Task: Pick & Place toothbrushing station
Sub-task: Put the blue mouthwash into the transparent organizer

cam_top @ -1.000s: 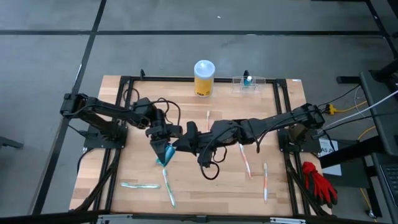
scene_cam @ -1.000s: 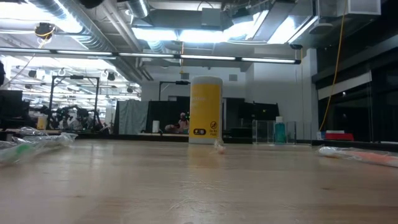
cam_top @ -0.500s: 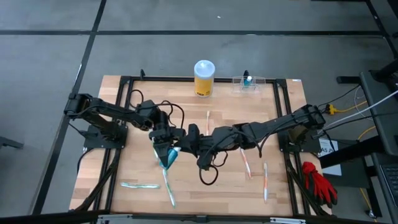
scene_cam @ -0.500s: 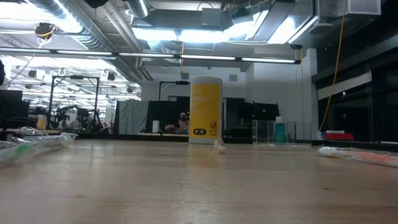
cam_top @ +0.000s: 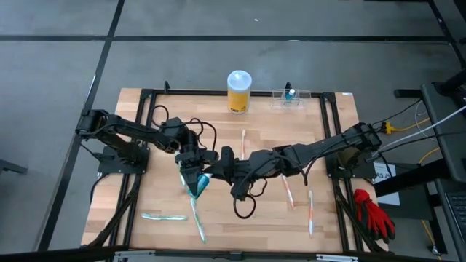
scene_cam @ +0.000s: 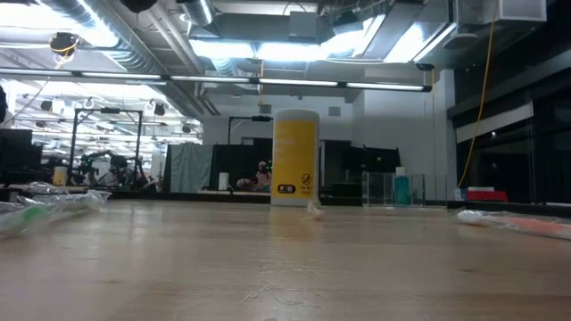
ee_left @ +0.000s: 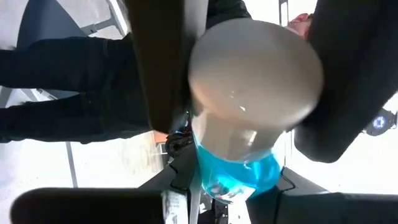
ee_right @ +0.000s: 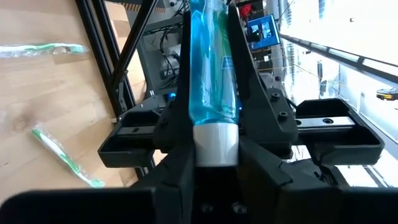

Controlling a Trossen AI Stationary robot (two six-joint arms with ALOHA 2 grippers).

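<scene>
- Both hands have barely moved since half a second ago: left hand (cam_top: pixel 194 177) still grips a blue, white-capped toothpaste tube (cam_top: pixel 196 183) at frame centre.
- Right hand (cam_top: pixel 218 166) grips it too.
- Clear, boxy plastic toothbrushing station (cam_top: pixel 291 97) stands on the wooden counter (cam_top: pixel 335 116), upper right.

Robotics laboratory or industrial workshop. Shown by: a wooden table top (cam_top: pixel 160 196) mounted in a black metal frame (cam_top: pixel 149 93), with 2 dark arms bolted at opposite sides; bare grey concrete floor (cam_top: pixel 58 65) marked with dark lines; exposed silver ducting (scene_cam: pixel 134 40) and strip lighting (scene_cam: pixel 384 86) under an open ceiling; further benches and equipment racks (scene_cam: pixel 98 165) in the hall behind; yellow cable (cam_top: pixel 408 125) trailed beside the rig; red work gloves (cam_top: pixel 373 211) left on the frame at the table's edge.
</scene>
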